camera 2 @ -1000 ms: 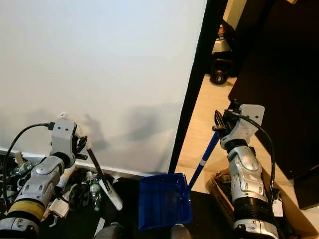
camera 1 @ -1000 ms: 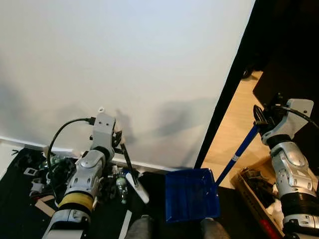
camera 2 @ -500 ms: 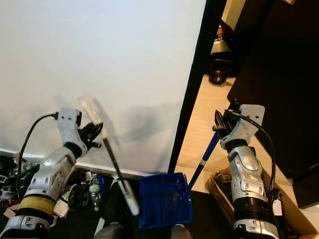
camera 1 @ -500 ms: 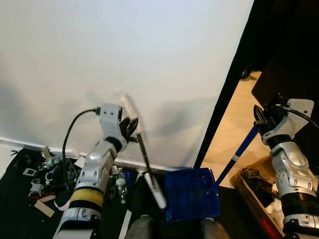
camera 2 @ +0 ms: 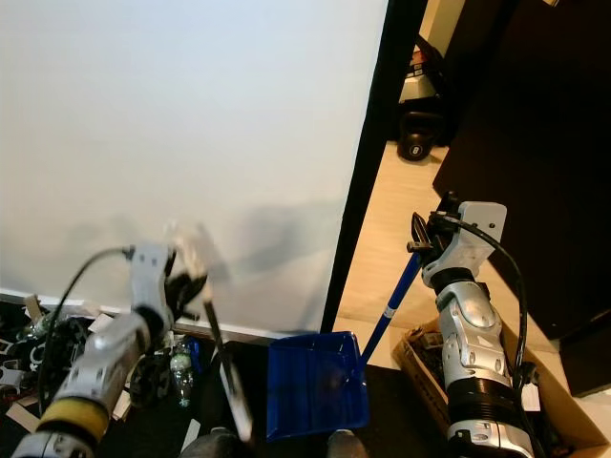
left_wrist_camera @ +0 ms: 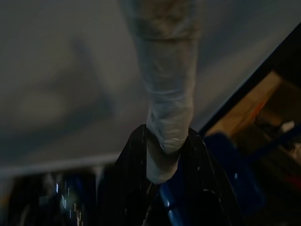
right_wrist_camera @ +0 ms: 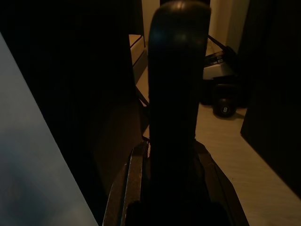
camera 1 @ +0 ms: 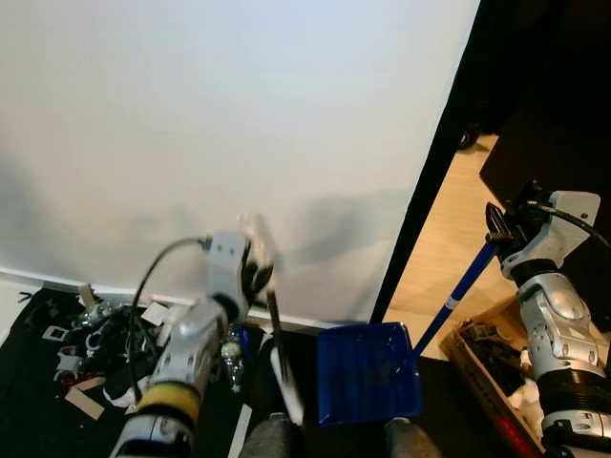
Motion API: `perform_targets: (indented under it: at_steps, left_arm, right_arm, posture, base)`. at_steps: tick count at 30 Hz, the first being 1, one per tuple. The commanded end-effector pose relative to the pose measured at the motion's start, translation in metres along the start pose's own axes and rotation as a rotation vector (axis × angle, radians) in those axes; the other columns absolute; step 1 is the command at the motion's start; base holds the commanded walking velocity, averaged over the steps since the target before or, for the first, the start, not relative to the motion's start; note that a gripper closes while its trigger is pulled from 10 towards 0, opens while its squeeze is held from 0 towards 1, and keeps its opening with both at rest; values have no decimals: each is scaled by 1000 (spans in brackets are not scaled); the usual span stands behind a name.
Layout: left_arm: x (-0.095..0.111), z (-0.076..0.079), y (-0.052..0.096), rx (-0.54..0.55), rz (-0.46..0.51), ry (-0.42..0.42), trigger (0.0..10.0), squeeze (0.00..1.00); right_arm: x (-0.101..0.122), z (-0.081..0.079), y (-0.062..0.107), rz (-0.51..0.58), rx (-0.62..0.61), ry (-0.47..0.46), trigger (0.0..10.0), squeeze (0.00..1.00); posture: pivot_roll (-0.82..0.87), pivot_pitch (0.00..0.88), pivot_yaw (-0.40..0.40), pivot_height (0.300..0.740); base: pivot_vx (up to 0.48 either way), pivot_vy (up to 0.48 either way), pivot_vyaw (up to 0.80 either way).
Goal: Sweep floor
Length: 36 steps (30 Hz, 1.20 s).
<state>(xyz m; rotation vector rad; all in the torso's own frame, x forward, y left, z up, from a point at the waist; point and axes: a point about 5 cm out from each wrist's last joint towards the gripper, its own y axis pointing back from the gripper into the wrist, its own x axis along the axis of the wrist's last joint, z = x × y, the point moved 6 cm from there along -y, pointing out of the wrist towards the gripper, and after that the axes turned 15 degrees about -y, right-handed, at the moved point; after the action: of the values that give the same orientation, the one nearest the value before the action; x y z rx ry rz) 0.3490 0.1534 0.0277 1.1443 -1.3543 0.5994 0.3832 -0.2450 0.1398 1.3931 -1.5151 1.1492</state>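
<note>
L arm [camera 1: 186,358] reaches fwd and inward, forearm angled up toward centre, motion-blurred. L gripper [camera 1: 256,277] at its tip, fingers [left_wrist_camera: 197,155] clamped on a handle, wrist cable looping off to the side. R arm [camera 1: 554,334] bent, forearm near upright at the robot's right. R gripper [camera 1: 498,229] at top, fingers [right_wrist_camera: 136,174] closed round a handle, cable arcing over the wrist.
</note>
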Motion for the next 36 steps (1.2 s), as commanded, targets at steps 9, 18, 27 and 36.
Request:
perform_targets:
  at_steps: [9,18,27,36]
  left_arm:
    - [-18,-19,35,73,-9,-58,10000,0]
    - [-18,-26,47,129,4,-63,10000,1000]
    - [10,-61,14,260,30,-51,10000,0]
    - [4,-73,14,277,-29,-26,0,0]
  right_arm:
    - [11,5,2,38,-3,4,10000,0]
    - [11,-2,-6,29,25,3,10000,0]
    - [13,-6,-9,27,41,9,10000,0]
    - [16,9,2,46,-2,14,10000,0]
  posture:
    - [40,95,10,740]
    - [55,90,-12,740]
    - [38,86,-20,740]
    - [16,92,12,740]
  base:
    - [0,0,0]
    - [0,0,0]
    - [0,0,0]
    - [0,0,0]
